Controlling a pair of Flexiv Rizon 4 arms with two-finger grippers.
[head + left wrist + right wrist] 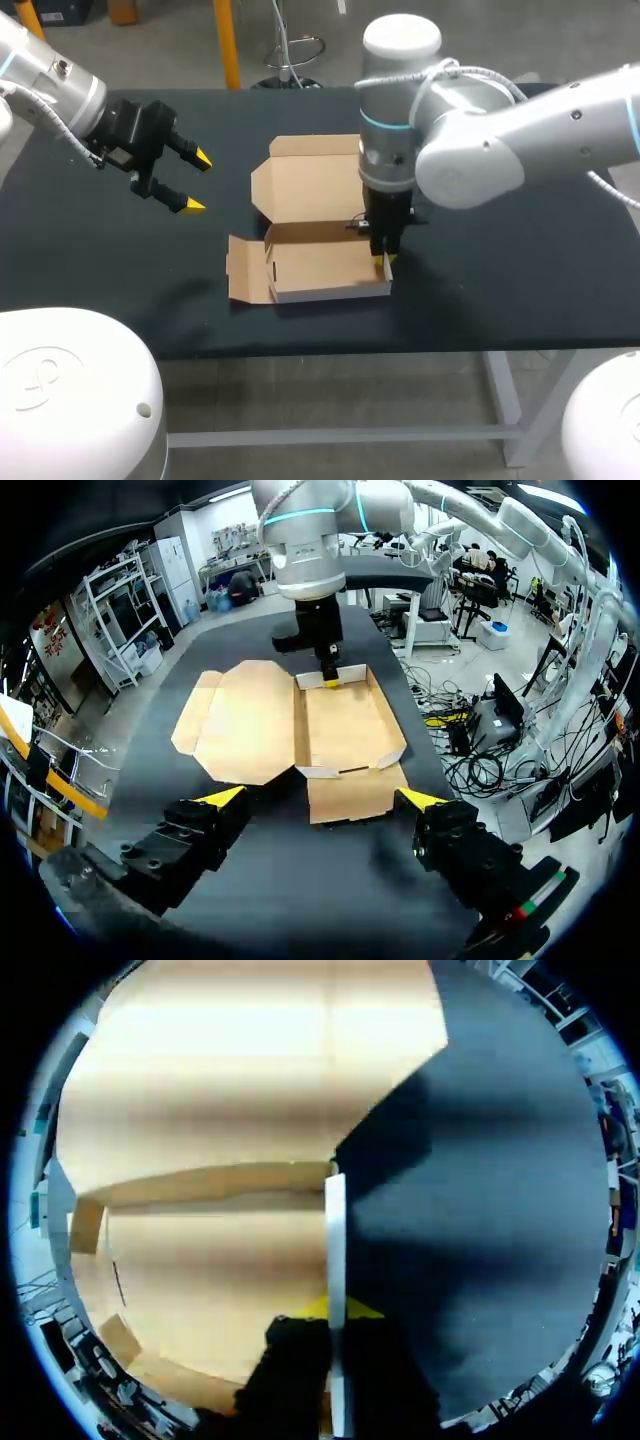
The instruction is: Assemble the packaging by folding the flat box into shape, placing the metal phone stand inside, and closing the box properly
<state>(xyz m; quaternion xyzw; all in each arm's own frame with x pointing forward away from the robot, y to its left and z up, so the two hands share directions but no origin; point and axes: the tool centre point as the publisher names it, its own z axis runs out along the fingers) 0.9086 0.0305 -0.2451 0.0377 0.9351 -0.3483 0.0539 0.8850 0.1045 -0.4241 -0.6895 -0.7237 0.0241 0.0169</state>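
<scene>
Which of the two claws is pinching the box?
The right claw: it is shut on a side wall of the box. The left claw hangs open, away from the box.

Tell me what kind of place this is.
Likely a robot test bench: black table, left arm and right arm over it, half-folded cardboard box gripped by the right tool.

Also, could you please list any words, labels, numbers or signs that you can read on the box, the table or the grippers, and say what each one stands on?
Nothing can be quoted.
On the cardboard box: no print on any panel that shows.
On the table: no text or marks.
On the left gripper: a small pale patch on its body, perhaps a label, too small to read.
</scene>
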